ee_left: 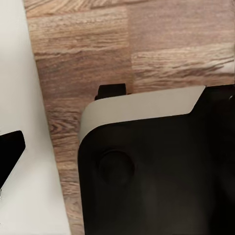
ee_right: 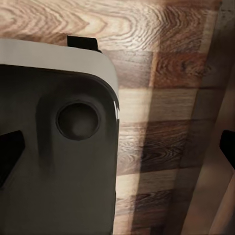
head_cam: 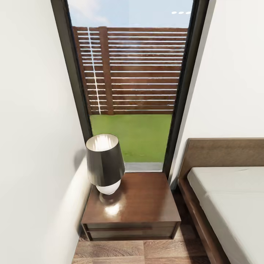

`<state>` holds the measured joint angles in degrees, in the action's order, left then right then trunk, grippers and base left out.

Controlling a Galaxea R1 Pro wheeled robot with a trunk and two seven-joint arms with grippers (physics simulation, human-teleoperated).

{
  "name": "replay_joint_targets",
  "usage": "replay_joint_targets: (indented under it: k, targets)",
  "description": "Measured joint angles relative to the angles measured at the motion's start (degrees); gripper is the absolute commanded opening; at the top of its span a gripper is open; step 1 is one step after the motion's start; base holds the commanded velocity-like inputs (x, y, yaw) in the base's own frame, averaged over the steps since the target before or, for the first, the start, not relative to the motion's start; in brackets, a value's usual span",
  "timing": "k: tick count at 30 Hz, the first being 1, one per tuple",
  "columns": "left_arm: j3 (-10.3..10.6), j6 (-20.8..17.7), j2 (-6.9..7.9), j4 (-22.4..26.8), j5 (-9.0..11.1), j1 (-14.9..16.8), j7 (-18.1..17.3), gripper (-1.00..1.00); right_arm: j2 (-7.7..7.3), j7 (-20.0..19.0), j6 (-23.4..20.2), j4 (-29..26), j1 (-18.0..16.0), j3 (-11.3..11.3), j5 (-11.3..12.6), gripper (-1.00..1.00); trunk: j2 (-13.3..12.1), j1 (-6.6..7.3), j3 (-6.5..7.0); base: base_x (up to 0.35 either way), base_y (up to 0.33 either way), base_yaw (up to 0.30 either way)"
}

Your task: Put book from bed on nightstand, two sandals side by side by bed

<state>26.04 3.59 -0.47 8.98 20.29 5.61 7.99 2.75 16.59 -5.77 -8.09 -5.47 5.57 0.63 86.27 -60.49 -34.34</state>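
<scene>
Nightstand [head_cam: 139, 205] ahead, lamp [head_cam: 105, 164] at its rear left corner; bed [head_cam: 227, 190] right, visible mattress bare. Book, sandals unseen. Jaw state: open, empty. Step: likely searching. Next: turn toward bed, locate book

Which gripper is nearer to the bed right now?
Probably right. The bed lies to the robot's right; the right gripper hangs low over the wood floor on that side, while the left gripper hangs beside the white wall, away from it.
</scene>
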Motion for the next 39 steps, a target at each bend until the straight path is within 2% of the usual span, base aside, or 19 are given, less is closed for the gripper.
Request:
replay_joint_targets:
  k: [8, 16, 18, 19, 22, 23, 25, 26, 29, 35, 39]
  targets:
    - [-0.3, 0.3, -0.02, 0.0, 0.3, 0.8, -0.2, 1.0, 0.52, -0.1, 0.1, -1.9, 0.0, 0.0, 0.0, 1.0, 0.0, 0.0, 0.0, 0.0, 0.0, 0.0]
    - [-0.6, 3.4, -0.11, 0.1, 1.2, 1.1, -0.3, 1.0, 1.47, -0.1, 0.4, -3.8, -0.1, -1.2, 0.1, 1.0, 0.0, 0.0, 0.0, 0.0, 0.0, 0.0]
    - [-0.7, 4.4, -0.11, 0.0, 2.5, 1.1, -0.3, 1.0, 1.67, -0.1, 0.8, -4.0, -0.1, -2.1, 0.1, 1.0, 0.0, 0.0, 0.0, 0.0, 0.0, 0.0]
    - [-0.7, 4.4, -0.11, 0.0, 2.5, 1.1, -0.3, 1.0, 1.68, -0.1, 0.8, -4.0, -0.1, -2.1, 0.1, 1.0, 0.0, 0.0, 0.0, 0.0, 0.0, 0.0]
    - [-0.8, 5.4, 0.01, 0.0, 6.0, 1.2, -0.3, 1.0, 1.89, -0.1, 1.5, -4.2, -0.1, -3.4, 0.1, 1.0, 0.0, 0.0, 0.0, 0.0, 0.0, 0.0]
    - [-0.8, 5.4, 0.01, 0.0, 6.1, 1.2, -0.3, 1.0, 1.89, -0.1, 1.5, -4.2, -0.1, -3.5, 0.1, 1.0, 0.0, 0.0, 0.0, 0.0, 0.0, 0.0]
    - [-0.8, 5.8, 0.14, 0.0, 8.9, 1.2, -0.3, 1.0, 1.98, -0.1, 1.8, -4.3, -0.1, -4.0, 0.1, 1.0, 0.0, 0.0, 0.0, 0.0, 0.0, 0.0]
    - [-0.8, 5.8, 0.14, 0.0, 9.0, 1.2, -0.3, 1.0, 1.99, -0.1, 1.8, -4.3, -0.1, -4.0, 0.1, 1.0, 0.0, 0.0, 0.0, 0.0, 0.0, 0.0]
    - [-0.8, 6.1, 0.26, 0.0, 12.3, 1.2, -0.3, 1.0, 2.31, -0.1, 2.0, -4.3, -0.1, -4.5, 0.1, 1.0, 0.0, 0.0, 0.0, 0.0, 0.0, 0.0]
    - [-0.7, 6.0, 0.41, -0.1, 14.4, 1.4, -0.4, 1.0, 2.79, -0.2, 2.3, -4.5, -0.1, -4.7, 0.0, 1.0, 0.0, 0.0, 0.0, 0.0, 0.0, 0.0]
    - [-0.5, 5.9, 0.48, -0.1, 14.9, 1.9, -0.4, 1.0, 3.04, -0.2, 2.5, -4.7, -0.2, -4.8, 0.0, 1.0, 0.0, 0.0, 0.0, 0.0, 0.0, 0.0]
